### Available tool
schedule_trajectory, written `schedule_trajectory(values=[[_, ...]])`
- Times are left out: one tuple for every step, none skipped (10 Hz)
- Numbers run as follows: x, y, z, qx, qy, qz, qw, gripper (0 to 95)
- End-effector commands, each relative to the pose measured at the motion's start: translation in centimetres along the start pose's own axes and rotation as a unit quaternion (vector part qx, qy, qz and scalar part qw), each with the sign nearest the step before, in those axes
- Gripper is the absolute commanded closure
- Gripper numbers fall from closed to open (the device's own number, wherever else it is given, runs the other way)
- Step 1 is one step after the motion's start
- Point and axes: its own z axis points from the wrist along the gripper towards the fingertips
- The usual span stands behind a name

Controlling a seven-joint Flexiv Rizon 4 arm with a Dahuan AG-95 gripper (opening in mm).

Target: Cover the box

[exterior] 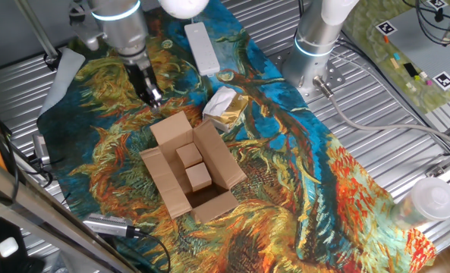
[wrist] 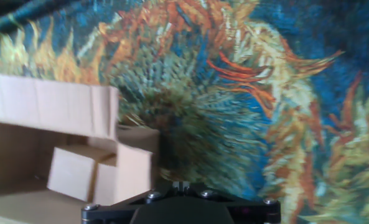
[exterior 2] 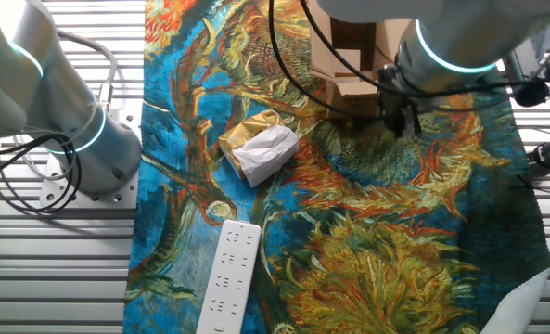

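The brown cardboard box [exterior: 218, 158] sits open in the middle of the patterned cloth with its flaps spread out. Two smaller brown blocks [exterior: 193, 165] lie inside it. My gripper [exterior: 153, 95] hangs well above the cloth, a little beyond the box's far flap [exterior: 170, 127], with the fingers together and nothing between them. In the other fixed view my gripper [exterior 2: 401, 124] is in front of the box [exterior 2: 347, 57], which my arm partly hides. In the hand view the box's flap [wrist: 47, 106] and the blocks [wrist: 72, 174] are at lower left, and my fingertips [wrist: 181, 185] are closed.
A crumpled white-and-yellow wrapper [exterior: 225, 106] lies right of my gripper, but left of it in the other fixed view [exterior 2: 261, 148]. A white power strip [exterior: 202, 47] lies at the cloth's far end. A second robot arm's base [exterior: 316, 45] stands off the cloth. A silver camera with a cable lies near the front left edge.
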Motion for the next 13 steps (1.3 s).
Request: schedule_trajectory(values=[[-0.1, 1.7, 0.9, -0.013, -0.005, 0.029, 0.9995, 95.0], [-0.1, 2.3, 1.1, -0.022, -0.006, 0.042, 0.9989, 95.0], [-0.2, 2.8, 1.2, -0.031, -0.007, 0.052, 0.9982, 95.0], [-0.2, 2.8, 1.2, -0.036, -0.008, 0.052, 0.9980, 95.0], [-0.3, 2.9, 1.2, -0.058, -0.006, 0.080, 0.9951, 95.0], [-0.4, 2.9, 1.1, -0.066, -0.004, 0.092, 0.9935, 95.0], [-0.4, 2.9, 1.1, -0.063, -0.001, 0.089, 0.9940, 95.0], [-0.4, 2.9, 1.1, -0.057, 0.003, 0.081, 0.9951, 95.0], [-0.4, 2.9, 1.0, -0.052, 0.005, 0.070, 0.9962, 95.0], [-0.4, 3.0, 1.0, -0.044, 0.009, 0.059, 0.9972, 95.0], [-0.4, 3.0, 1.0, -0.024, 0.016, 0.038, 0.9989, 95.0], [-0.4, 2.9, 1.0, -0.018, 0.017, 0.028, 0.9993, 95.0], [-0.3, 2.9, 0.9, -0.016, 0.018, 0.027, 0.9993, 95.0]])
